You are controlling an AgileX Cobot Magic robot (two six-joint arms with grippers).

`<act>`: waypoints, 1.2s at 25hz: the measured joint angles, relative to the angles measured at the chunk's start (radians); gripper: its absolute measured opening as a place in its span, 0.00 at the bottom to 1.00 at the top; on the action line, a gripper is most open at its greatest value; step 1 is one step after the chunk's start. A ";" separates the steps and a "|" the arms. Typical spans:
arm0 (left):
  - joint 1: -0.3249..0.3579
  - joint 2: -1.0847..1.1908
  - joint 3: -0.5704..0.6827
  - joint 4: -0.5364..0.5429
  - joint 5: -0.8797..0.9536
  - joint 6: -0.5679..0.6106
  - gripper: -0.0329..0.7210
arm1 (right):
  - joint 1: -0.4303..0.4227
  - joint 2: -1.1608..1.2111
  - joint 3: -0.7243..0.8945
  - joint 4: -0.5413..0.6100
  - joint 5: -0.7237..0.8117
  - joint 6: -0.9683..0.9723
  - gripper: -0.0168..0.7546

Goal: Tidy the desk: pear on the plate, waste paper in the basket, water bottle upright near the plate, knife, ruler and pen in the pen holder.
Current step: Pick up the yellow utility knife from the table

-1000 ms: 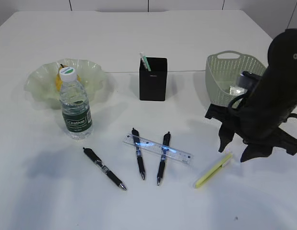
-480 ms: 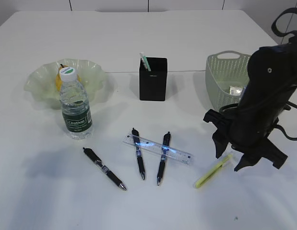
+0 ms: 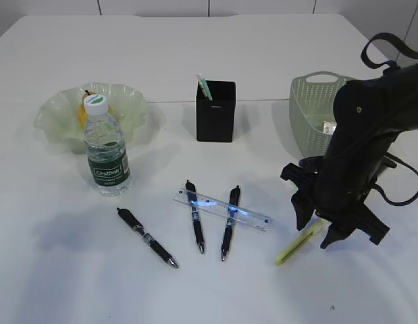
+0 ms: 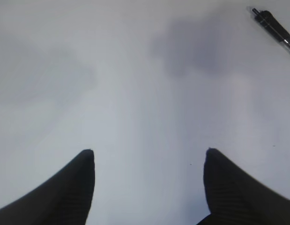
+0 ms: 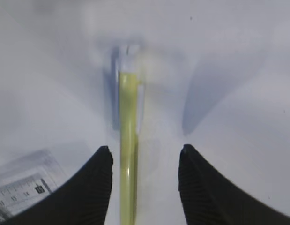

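Note:
A yellow-green knife [image 3: 295, 246] lies flat on the table at the right. My right gripper [image 3: 313, 235] hangs over its far end, open, with one finger on each side. In the right wrist view the knife [image 5: 128, 140] runs between the fingers of my right gripper [image 5: 145, 149], closer to the left one. The clear ruler [image 3: 252, 216] lies on two black pens [image 3: 195, 219], and a third pen [image 3: 146, 237] lies to the left. The water bottle [image 3: 106, 152] stands upright by the plate [image 3: 131, 101], which holds the pear [image 3: 82, 111]. My left gripper [image 4: 149, 151] is open over bare table.
The black pen holder [image 3: 215, 111] at the back centre holds a green-white stick. The green basket [image 3: 313, 108] behind the right arm has waste paper [image 3: 328, 125] inside. A pen's end [image 4: 275, 28] shows in the left wrist view. The ruler's corner [image 5: 23, 187] is at the right wrist view's lower left.
The right arm has swung left and down from beside the basket, so its open fingers now stand over the knife. Nothing on the table has moved.

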 joint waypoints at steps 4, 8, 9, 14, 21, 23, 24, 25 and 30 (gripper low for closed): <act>0.000 0.000 0.000 0.000 -0.004 0.000 0.72 | -0.038 0.008 -0.017 0.001 -0.006 -0.008 0.47; 0.000 0.000 0.000 0.000 -0.022 0.000 0.72 | -0.072 0.008 -0.019 0.003 -0.006 -0.017 0.47; 0.000 0.000 0.000 0.000 -0.026 0.000 0.72 | -0.077 0.008 -0.019 0.003 -0.008 -0.021 0.47; 0.000 0.000 0.000 0.000 -0.029 0.000 0.72 | -0.083 0.030 -0.043 0.003 -0.010 -0.039 0.47; 0.000 0.000 0.000 0.000 -0.029 0.000 0.72 | -0.083 0.074 -0.104 0.005 -0.002 -0.055 0.47; 0.000 0.000 0.000 0.000 -0.029 0.000 0.72 | -0.083 0.085 -0.113 0.006 0.000 -0.059 0.47; 0.000 0.000 0.000 0.000 -0.029 0.000 0.72 | -0.083 0.087 -0.113 0.006 0.001 -0.061 0.47; 0.000 0.000 0.000 0.000 -0.029 0.000 0.72 | -0.083 0.089 -0.115 0.006 0.004 -0.061 0.47; 0.000 0.000 0.000 0.000 -0.038 0.000 0.72 | -0.083 0.098 -0.120 0.006 0.015 -0.063 0.47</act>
